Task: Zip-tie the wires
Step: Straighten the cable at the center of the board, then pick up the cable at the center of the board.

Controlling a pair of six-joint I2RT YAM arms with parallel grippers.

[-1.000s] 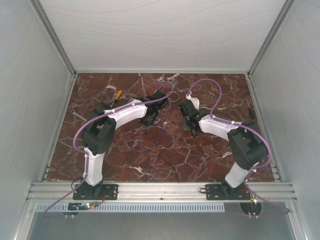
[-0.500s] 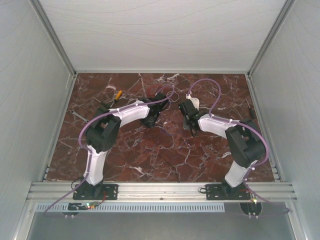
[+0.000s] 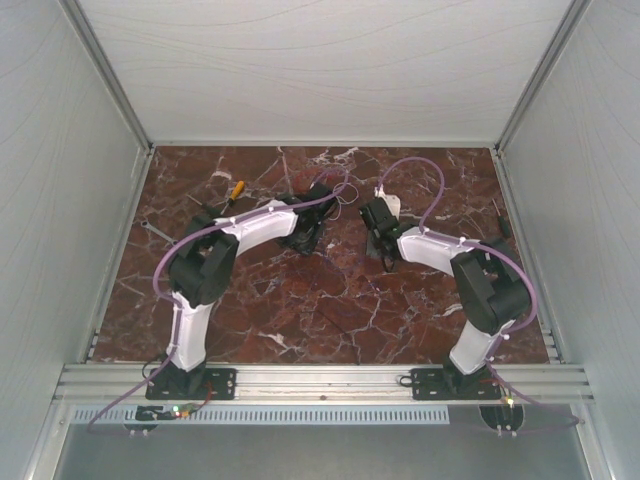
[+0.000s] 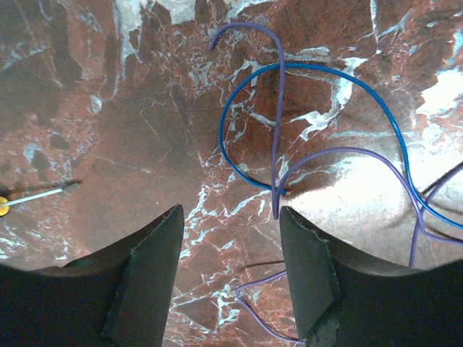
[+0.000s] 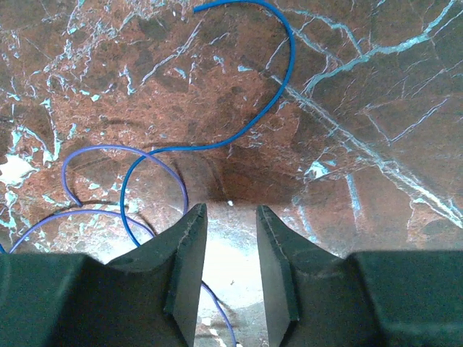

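The wires (image 4: 318,137) are thin blue and purple strands lying in loose loops on the red marble table (image 3: 330,300). In the top view they are a small tangle (image 3: 346,196) between the two grippers. My left gripper (image 4: 230,211) is open, just short of the loops. One purple strand (image 4: 264,278) runs along the table low between its fingers and is not pinched. My right gripper (image 5: 231,207) is open with a narrower gap and a purple strand on the bright table low between its fingers. Blue and purple loops (image 5: 155,155) lie ahead and to its left.
A yellow-handled tool (image 3: 236,190) lies at the back left of the table, and its shaft shows in the left wrist view (image 4: 43,192). A pale thin strip (image 3: 157,231) lies near the left wall. A dark thin tool (image 3: 500,215) lies by the right wall.
Both grippers have gone from shut to open, and the strands now lie free on the table. The left arm's elbow has shifted slightly.
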